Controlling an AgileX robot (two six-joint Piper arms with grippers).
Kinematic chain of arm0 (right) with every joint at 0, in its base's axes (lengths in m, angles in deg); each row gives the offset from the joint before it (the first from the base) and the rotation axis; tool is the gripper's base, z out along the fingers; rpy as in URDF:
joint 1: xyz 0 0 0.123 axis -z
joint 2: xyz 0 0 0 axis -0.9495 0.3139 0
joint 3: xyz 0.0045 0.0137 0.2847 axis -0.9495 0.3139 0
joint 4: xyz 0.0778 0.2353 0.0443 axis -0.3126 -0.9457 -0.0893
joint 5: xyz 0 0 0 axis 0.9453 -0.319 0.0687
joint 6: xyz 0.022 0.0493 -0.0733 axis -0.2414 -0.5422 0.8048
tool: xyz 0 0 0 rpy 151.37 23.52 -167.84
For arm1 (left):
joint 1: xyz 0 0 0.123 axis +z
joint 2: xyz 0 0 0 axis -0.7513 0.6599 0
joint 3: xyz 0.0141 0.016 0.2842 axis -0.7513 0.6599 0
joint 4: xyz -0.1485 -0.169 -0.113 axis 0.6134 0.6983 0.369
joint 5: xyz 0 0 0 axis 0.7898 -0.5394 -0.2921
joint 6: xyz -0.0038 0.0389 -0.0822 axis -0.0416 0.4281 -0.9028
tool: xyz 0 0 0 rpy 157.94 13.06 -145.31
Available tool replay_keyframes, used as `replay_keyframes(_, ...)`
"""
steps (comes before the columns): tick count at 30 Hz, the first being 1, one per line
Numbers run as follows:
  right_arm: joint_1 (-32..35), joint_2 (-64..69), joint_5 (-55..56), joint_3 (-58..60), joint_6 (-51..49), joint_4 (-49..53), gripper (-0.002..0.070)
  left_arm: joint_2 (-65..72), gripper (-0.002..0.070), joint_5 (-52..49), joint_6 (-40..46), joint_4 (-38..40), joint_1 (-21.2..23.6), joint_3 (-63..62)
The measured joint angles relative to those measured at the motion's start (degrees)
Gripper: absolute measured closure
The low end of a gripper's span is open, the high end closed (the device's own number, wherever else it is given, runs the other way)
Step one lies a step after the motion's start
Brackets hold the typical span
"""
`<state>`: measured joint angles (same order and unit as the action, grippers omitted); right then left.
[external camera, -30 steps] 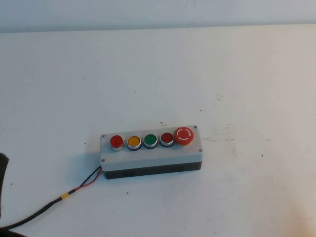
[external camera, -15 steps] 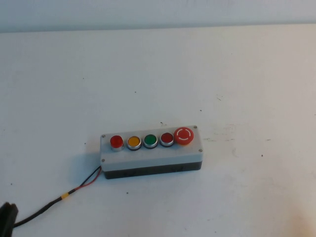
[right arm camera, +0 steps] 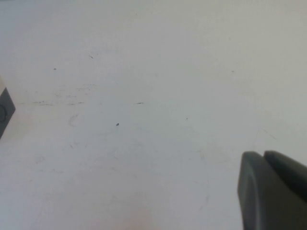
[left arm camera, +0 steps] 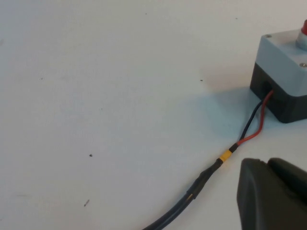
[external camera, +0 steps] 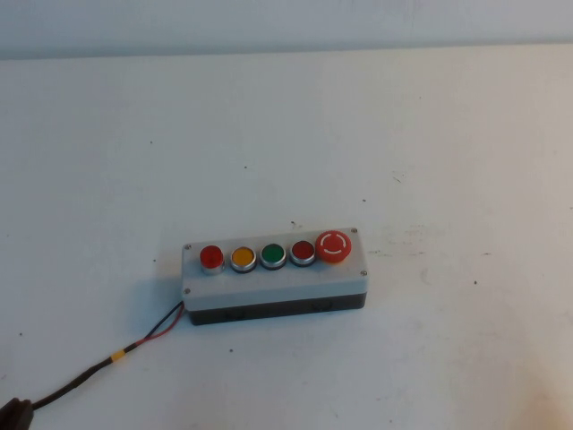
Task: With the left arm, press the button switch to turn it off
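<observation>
White scuffed table point(external camera: 430, 134); pale wall point(external camera: 269, 22) behind; even light.

Setting: lab or test bench. Evidence: bare white scuffed desk point(external camera: 430, 134); grey wired control box point(external camera: 274, 285) with pushbutton row; plain pale backdrop.

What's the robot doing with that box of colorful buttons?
Nothing is touching the box right now. The grey box sits on the white table with five buttons in a row. The button switch, bright red, is at the end opposite the cable. The left gripper hangs low near that cable, short of the box. The right gripper waits over bare table.
</observation>
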<state>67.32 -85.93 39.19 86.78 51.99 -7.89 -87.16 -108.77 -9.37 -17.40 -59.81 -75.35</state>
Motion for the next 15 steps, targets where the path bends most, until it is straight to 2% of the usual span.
replay_keyframes(15, 0.0, 0.0, 0.0, 0.0, 0.0, 0.0, 0.0692, 0.0, 0.0678, 0.0, 0.0, 0.0, 0.5, 0.0)
